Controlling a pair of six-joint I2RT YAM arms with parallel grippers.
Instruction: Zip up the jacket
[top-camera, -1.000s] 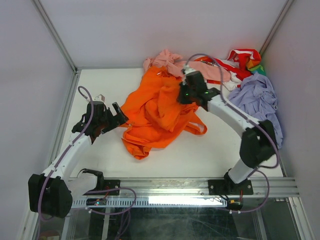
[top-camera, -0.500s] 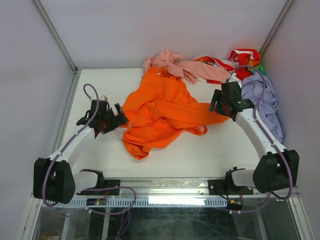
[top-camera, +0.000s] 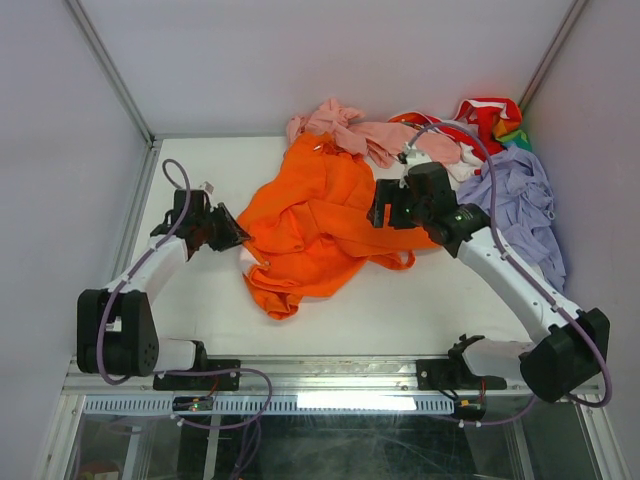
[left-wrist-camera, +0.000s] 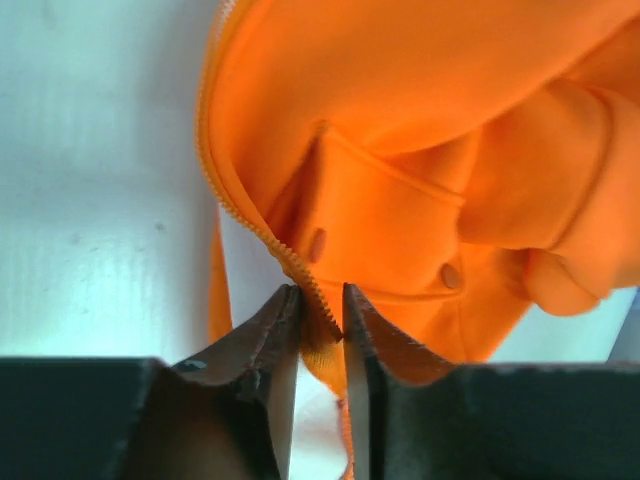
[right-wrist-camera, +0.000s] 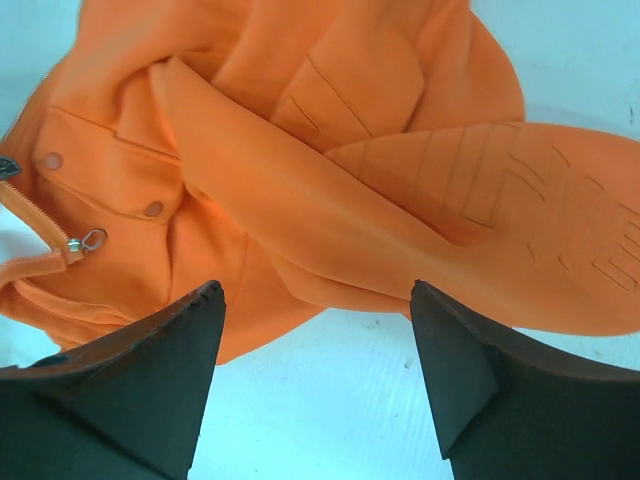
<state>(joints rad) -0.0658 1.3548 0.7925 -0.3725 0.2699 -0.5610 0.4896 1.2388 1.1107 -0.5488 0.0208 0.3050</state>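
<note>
Across the middle of the white surface (top-camera: 220, 310), the orange jacket (top-camera: 320, 225) lies crumpled and unzipped between my two arms. At its left edge my left fingers (top-camera: 228, 236) are clenched on the fabric right beside the zipper teeth (left-wrist-camera: 250, 215), with the orange edge pinched between the two tips, low over the surface. On the other side my right fingers (top-camera: 385, 212) hover spread wide above the jacket's right half, grasping nothing, with a folded sleeve and a ribbed panel beneath them. A metal zipper pull (right-wrist-camera: 92, 240) and two round snaps (right-wrist-camera: 152, 208) show at the left of that wrist's view. A pink garment (top-camera: 385, 140) lies just behind the jacket, and a lilac garment (top-camera: 515, 195) is heaped along the right edge.
</note>
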